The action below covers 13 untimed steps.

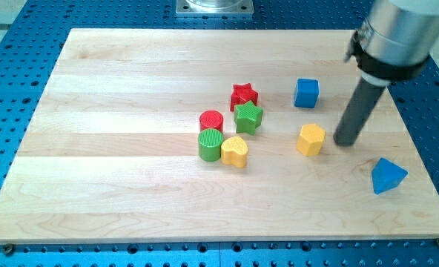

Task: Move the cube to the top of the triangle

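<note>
My tip (345, 141), a bare rod tool that grasps nothing, rests on the bench (116, 185) just right of the yellow hexagon (311, 139), between the blue cube (306, 93) above and the blue triangle (388, 176) below-right, seemingly not yet lined up behind the cube.

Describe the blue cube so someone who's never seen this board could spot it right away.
Start at the wooden board and look toward the view's upper right, left of my tip. The blue cube sits alone there, above the yellow hexagon. The only other blue piece, the blue triangle, is pointed and lies near the view's lower right; this one is square-sided.
</note>
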Each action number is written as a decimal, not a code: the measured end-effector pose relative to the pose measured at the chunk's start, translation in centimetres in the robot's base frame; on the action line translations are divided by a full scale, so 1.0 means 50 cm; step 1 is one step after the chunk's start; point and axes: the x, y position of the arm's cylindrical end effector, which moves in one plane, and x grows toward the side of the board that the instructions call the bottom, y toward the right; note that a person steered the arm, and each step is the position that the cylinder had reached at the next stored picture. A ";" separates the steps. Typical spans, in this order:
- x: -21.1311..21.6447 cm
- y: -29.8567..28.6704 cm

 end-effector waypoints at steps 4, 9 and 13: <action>-0.142 0.000; 0.008 -0.063; -0.174 -0.117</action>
